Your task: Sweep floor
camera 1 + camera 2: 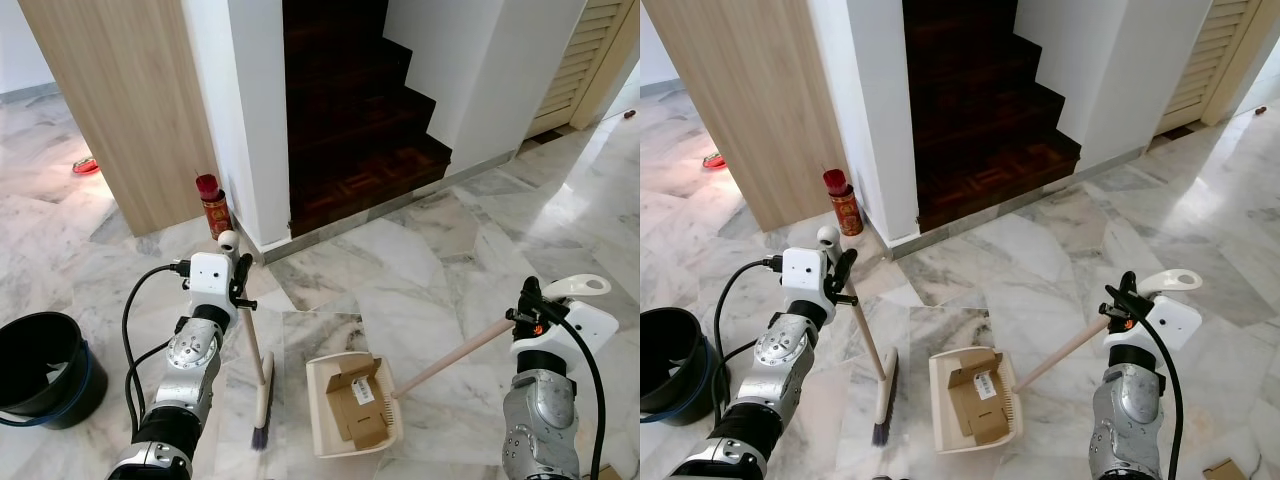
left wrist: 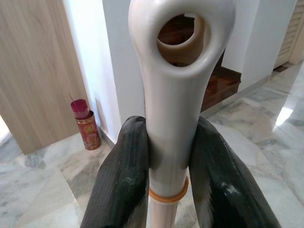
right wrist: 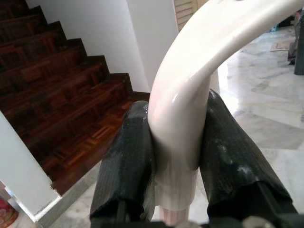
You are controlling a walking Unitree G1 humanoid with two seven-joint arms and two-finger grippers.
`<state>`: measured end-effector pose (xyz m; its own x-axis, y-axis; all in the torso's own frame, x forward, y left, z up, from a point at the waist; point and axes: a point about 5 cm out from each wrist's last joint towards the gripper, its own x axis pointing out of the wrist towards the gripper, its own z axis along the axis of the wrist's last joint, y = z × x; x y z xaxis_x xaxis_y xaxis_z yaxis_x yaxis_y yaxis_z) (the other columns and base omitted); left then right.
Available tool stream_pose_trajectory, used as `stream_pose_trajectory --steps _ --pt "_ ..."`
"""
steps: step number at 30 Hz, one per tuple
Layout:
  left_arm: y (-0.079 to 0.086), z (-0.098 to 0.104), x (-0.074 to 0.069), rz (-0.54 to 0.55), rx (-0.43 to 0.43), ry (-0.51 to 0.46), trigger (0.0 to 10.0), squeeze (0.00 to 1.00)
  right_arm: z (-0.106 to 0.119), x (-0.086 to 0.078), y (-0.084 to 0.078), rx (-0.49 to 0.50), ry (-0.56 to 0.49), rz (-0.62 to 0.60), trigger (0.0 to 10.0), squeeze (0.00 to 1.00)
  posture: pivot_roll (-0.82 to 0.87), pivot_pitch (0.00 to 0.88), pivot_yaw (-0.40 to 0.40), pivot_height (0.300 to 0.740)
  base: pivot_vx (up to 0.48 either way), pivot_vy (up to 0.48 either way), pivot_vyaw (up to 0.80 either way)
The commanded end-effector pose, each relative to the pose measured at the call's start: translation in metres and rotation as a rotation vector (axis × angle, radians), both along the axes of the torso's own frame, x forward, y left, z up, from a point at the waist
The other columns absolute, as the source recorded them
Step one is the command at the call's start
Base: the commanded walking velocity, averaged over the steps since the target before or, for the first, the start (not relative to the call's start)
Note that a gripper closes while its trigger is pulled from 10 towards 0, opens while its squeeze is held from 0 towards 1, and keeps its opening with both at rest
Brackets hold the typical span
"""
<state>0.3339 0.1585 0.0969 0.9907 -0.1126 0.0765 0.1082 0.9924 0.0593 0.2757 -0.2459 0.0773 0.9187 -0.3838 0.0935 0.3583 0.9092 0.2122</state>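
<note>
Box (image 1: 356,402) covers most of the dustpan (image 1: 326,371) floor; left gripper (image 2: 167,164) clamps the broom (image 1: 262,390), right gripper (image 3: 176,152) the dustpan handle (image 1: 455,356), both raised.

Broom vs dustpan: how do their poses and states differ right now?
The broom stands nearly upright, bristles on the floor, held at its handle top by the left gripper; the dustpan lies flat on the floor, its long handle slanting up to the right gripper. The broom head carries nothing, while the dustpan holds a piece of cardboard. Both are cream plastic with pale handles, each clamped between black fingers.
</note>
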Motion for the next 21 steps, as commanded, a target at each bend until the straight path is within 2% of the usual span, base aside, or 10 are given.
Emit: stream_pose_trajectory --steps 1,21 --pt "-0.0014 0.0093 0.0019 -0.007 -0.003 -0.035 10.0 0.0 0.0093 0.0039 -0.0025 0.004 -0.038 -0.01 10.0 0.0 0.11 0.051 -0.002 0.74 0.0 0.289 0.0" --pt "-0.0038 0.0089 -0.0002 -0.019 0.006 -0.028 10.0 0.0 0.0122 0.0058 -0.0041 -0.029 -0.032 -0.005 10.0 0.0 0.11 0.068 -0.003 0.74 0.0 0.303 0.0"
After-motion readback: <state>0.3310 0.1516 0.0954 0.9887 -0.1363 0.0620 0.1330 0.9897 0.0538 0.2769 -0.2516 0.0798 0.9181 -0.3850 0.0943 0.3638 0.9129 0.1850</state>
